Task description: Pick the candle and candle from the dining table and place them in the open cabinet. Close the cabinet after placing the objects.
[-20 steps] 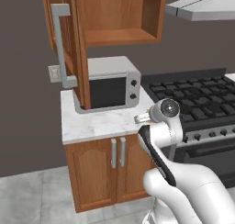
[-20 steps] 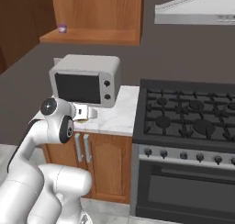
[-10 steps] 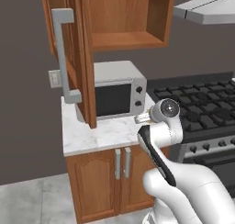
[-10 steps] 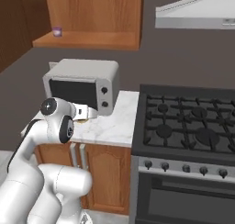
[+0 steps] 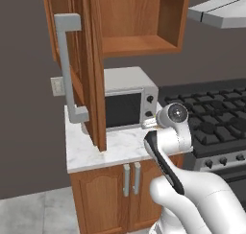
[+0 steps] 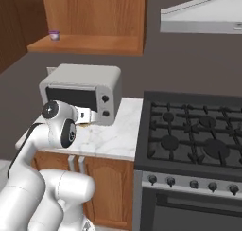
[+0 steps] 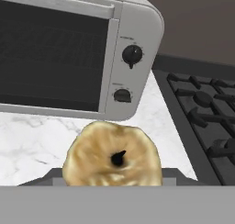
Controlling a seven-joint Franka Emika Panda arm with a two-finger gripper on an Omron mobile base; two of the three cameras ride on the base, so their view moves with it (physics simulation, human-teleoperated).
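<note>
Golden candle [image 7: 112, 157] gripped in the fingers (wick end facing camera); microwave [image 7: 69, 53] just beyond.

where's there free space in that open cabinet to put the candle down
The cabinet shelf is mostly bare: free from the small purple jar at its left end across to the right wall. Below, the counter is bare in front of the microwave; the microwave leaves a marble strip beside the stove.

No readable text, label, brand or number shows anywhere.
</note>
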